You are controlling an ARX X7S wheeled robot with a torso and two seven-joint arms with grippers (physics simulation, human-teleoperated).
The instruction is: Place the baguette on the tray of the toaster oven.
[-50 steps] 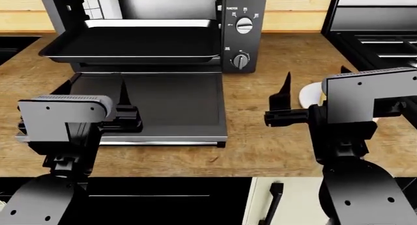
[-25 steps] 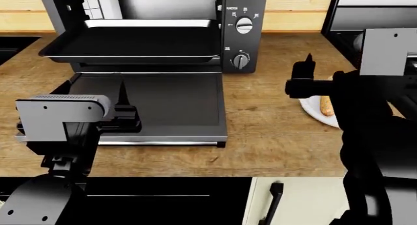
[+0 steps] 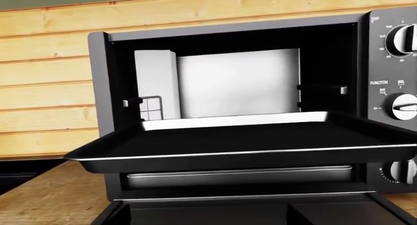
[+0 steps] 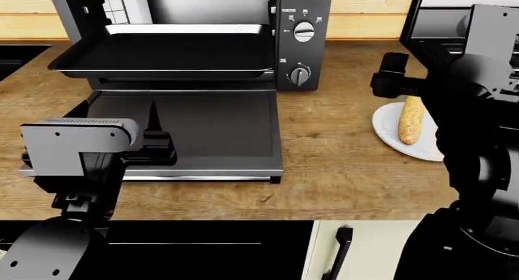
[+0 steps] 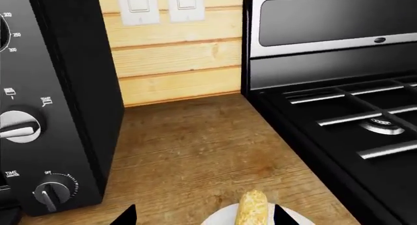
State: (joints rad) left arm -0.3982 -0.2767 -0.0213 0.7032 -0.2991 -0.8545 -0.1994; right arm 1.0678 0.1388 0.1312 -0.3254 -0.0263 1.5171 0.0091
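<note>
The baguette lies on a white plate on the wooden counter, right of the toaster oven. The black tray sticks out of the oven above the flat open door. My right gripper is open and empty, just behind and above the baguette's far end. In the right wrist view the baguette lies between the fingertips, nearer one side. My left gripper is open and empty over the door, facing the tray.
A black gas range stands right of the plate, and its grates are close to the baguette. The oven's knobs face the front. A dark recess lies at the far left. The counter's front edge is near.
My right arm has swung right and toward the back wall, from the bare counter to over the plate, and the baguette now shows. The left arm has not moved.
</note>
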